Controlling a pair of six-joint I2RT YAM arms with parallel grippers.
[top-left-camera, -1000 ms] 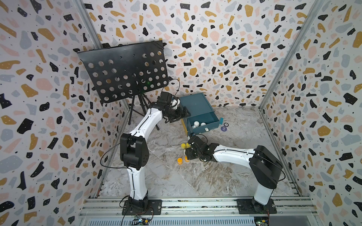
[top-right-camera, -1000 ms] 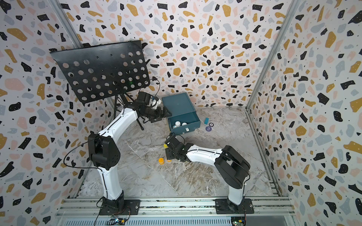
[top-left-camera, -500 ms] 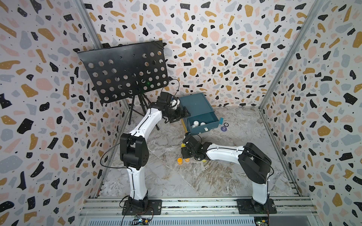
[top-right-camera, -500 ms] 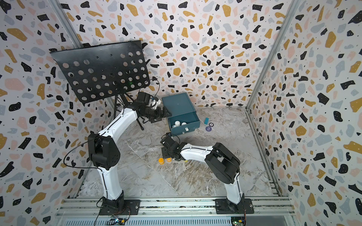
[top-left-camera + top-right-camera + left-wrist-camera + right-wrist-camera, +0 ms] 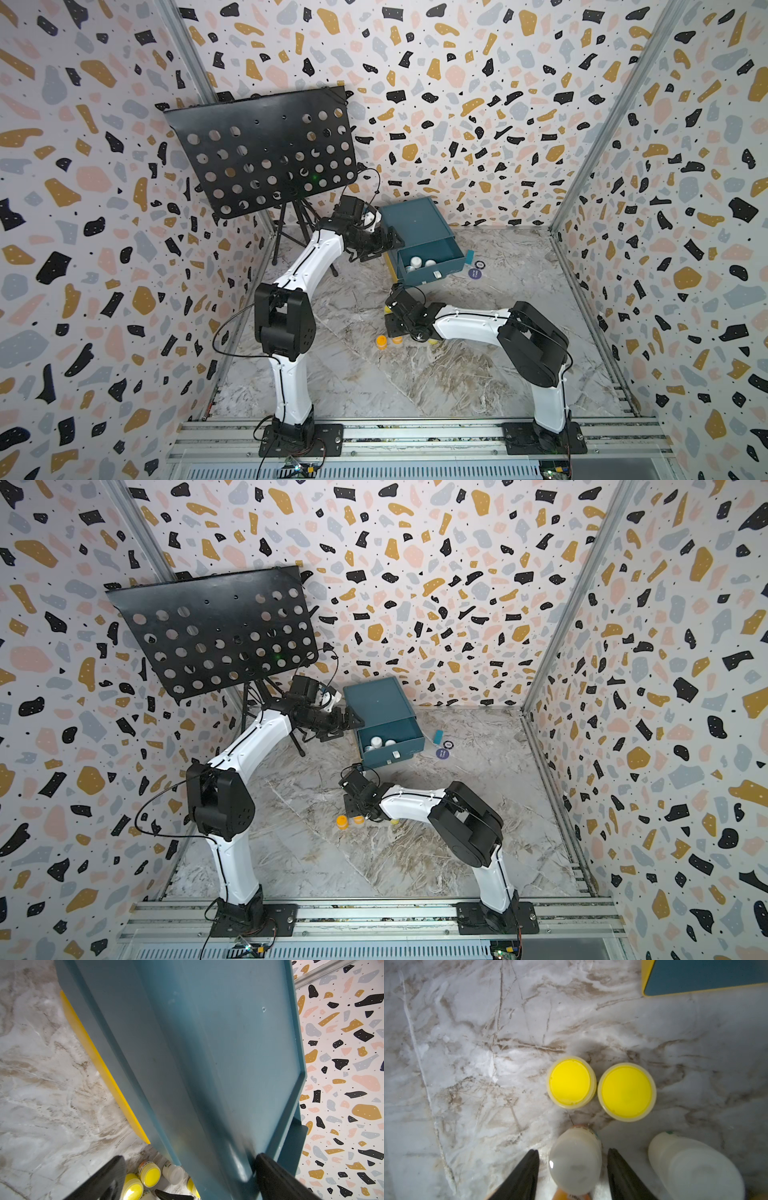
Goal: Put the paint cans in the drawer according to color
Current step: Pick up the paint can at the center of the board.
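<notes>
In the right wrist view my right gripper (image 5: 573, 1150) is open and straddles a white paint can (image 5: 576, 1161), with a thin gap on each side. Two yellow cans (image 5: 570, 1082) (image 5: 626, 1092) stand just beyond it and another white can (image 5: 695, 1165) stands beside it. In both top views two orange cans (image 5: 381, 341) (image 5: 342, 821) sit on the floor by the right wrist. The teal drawer (image 5: 436, 272) is pulled out with white cans (image 5: 415, 262) inside. My left gripper (image 5: 187, 1180) is open around the cabinet's corner (image 5: 207, 1064), and one finger (image 5: 276, 1178) touches it.
A black perforated music stand (image 5: 266, 153) rises at the back left. A purple disc (image 5: 475, 273) and a small teal tag (image 5: 468, 254) lie right of the drawer. A yellow lower drawer edge (image 5: 93, 1059) shows under the cabinet. Terrazzo walls close in three sides.
My right arm has shifted left over the cluster of cans and its jaws have narrowed around the white can. The left arm has stayed put.
</notes>
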